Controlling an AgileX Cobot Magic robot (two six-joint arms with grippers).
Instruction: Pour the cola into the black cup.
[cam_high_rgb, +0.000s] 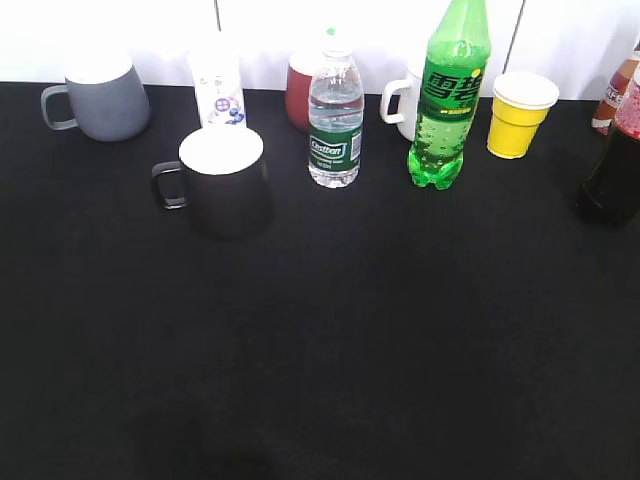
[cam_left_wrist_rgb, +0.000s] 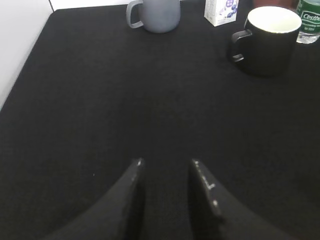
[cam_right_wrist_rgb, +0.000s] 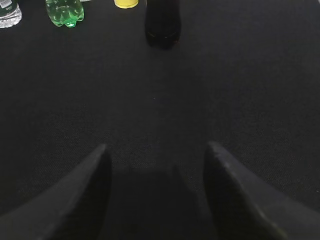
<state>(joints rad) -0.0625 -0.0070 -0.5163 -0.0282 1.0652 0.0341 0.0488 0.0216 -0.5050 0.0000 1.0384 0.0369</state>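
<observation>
Both the left gripper (cam_left_wrist_rgb: 166, 165) and the right gripper (cam_right_wrist_rgb: 156, 150) hang spread and empty over the table (cam_high_rgb: 330, 340), so nothing is begun: the cola (cam_high_rgb: 612, 170) stands far right, the black cup (cam_high_rgb: 222, 180) left, seemingly unfilled.

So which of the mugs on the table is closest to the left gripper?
The black cup, glossy with a white inside. It stands nearer the left gripper than the grey mug at the table's back edge.
</observation>
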